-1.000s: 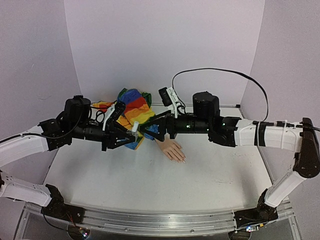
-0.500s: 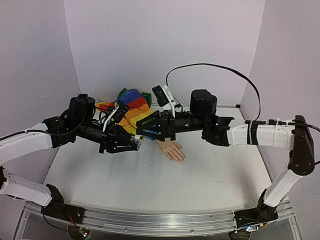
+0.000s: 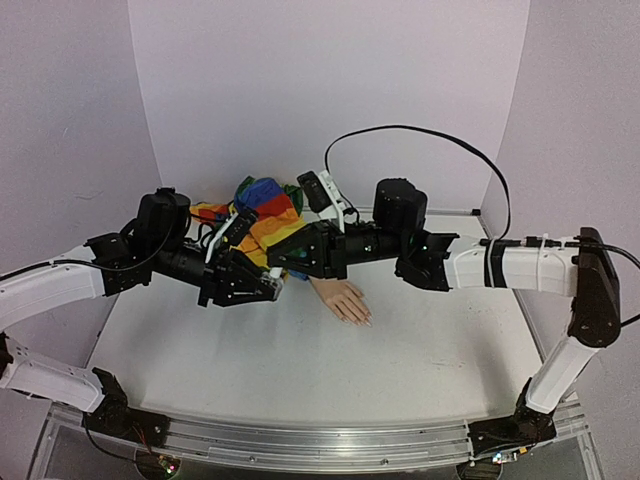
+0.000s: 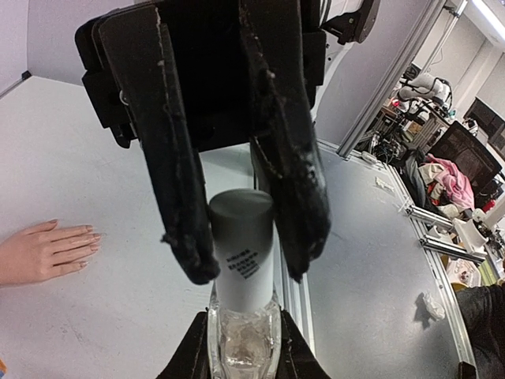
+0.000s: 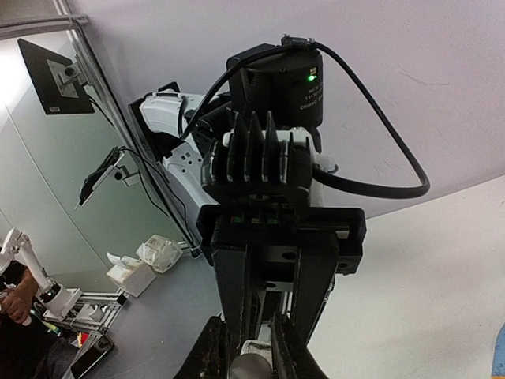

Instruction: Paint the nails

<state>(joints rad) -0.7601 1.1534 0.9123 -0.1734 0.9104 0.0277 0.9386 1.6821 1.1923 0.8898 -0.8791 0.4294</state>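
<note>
One bottle point(image 4: 238, 357), left end effector point(image 4: 243, 341) holding, right end effector point(image 4: 246, 268) pinching cap point(image 4: 241, 225).

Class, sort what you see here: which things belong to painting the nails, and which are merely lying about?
Belonging: nails; mannequin hand; small clear bottle in left pincer; its cap, gripped by right pincer.
Lying about: rainbow sleeve; black cable.

Pale lilac walls point(image 3: 330, 90) on three sides; white tabletop point(image 3: 300, 375); aluminium rail point(image 3: 300, 443) along near edge.
</note>
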